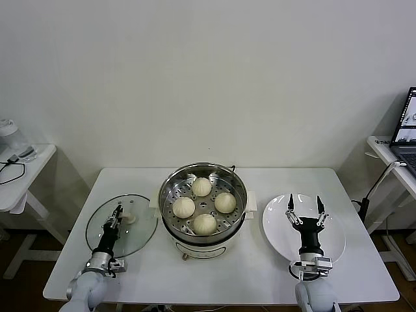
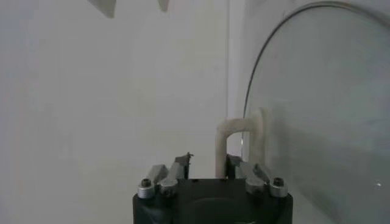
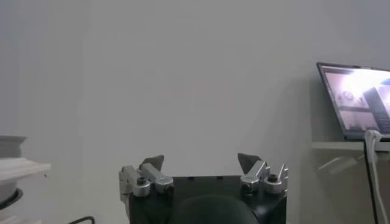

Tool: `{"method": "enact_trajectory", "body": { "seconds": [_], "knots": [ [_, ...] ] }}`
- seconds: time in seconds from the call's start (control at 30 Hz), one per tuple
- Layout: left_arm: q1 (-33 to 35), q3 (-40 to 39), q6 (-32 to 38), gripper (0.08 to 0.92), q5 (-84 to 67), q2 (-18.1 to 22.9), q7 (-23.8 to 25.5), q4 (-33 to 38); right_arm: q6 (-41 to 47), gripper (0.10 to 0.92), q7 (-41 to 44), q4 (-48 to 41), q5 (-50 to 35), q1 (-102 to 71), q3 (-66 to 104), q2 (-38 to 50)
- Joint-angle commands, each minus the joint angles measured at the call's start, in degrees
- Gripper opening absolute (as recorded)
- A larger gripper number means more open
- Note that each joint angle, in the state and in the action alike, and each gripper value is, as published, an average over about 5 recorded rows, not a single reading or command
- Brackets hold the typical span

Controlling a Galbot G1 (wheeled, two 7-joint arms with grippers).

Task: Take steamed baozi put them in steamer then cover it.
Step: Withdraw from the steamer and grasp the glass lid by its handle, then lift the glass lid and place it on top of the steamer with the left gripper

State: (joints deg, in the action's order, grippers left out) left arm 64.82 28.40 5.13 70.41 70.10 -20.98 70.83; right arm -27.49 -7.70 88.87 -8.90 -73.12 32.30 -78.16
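At the far left of the head view a side table (image 1: 23, 170) carries a clear jar (image 1: 13, 138). On the white tabletop (image 1: 221, 273), lower left of the frame, the cover (image 1: 140, 224) lies flat with its cream handle (image 1: 128, 213) up. The left gripper (image 1: 117, 214) sits over the cover, and in the left wrist view its jaws are closing around the handle (image 2: 241, 137), with the glass (image 2: 323, 103) beside it. At the centre the steamer (image 1: 170, 188) stands uncovered, just right of the cover, with four baozi (image 1: 201, 186) on its perforated tray. Right of it lies a white plate (image 1: 276, 224), and the right gripper (image 1: 305, 209) hovers above the plate with its jaws spread wide, gripping nothing. At the right edge a laptop (image 1: 408, 130) stands on another table (image 1: 387, 153).
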Motion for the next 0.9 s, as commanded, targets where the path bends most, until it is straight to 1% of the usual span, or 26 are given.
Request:
{"method": "enact_trajectory", "body": {
  "seconds": [0.03, 0.1, 0.17, 0.33, 0.57, 0.73, 0.9],
  "knots": [
    [-0.04, 0.77, -0.09, 0.272, -0.56, -0.16, 0.1, -0.13, -0.25, 0.823, 0.03, -0.09, 0.42, -0.07, -0.07, -0.14],
    [0.31, 1.61, 0.24, 0.219, -1.17, -0.36, -0.01, 0.85, -0.35, 0.823, 0.07, -0.15, 0.51, -0.04, -0.11, -0.19],
    [1.03, 2.7, 0.54, 0.192, -1.91, -0.76, -0.11, 2.94, -0.43, 0.823, 0.12, -0.19, 0.59, 0.01, -0.14, -0.22],
    [4.12, 7.02, 0.59, 0.187, -4.58, -2.65, 0.45, 12.49, -0.61, 0.823, 0.22, -0.39, 0.79, 0.18, -0.21, -0.27],
    [7.76, 11.81, 0.29, 0.187, -9.66, -6.49, 2.49, 28.47, -0.76, 0.823, 0.3, -0.5, 1.08, 0.17, -0.13, -0.53],
    [9.65, 10.73, -1.72, 0.187, -11.76, -8.46, 4.73, 38.82, -0.72, 0.823, 0.26, -0.28, 1.21, 0.08, 0.41, -0.51],
    [8.61, 5.36, -5.25, 0.187, -11.69, -8.98, 8.13, 46.68, -0.59, 0.823, 0.24, 0.35, 1.33, -0.3, 1.11, -0.39]
  ]
}}
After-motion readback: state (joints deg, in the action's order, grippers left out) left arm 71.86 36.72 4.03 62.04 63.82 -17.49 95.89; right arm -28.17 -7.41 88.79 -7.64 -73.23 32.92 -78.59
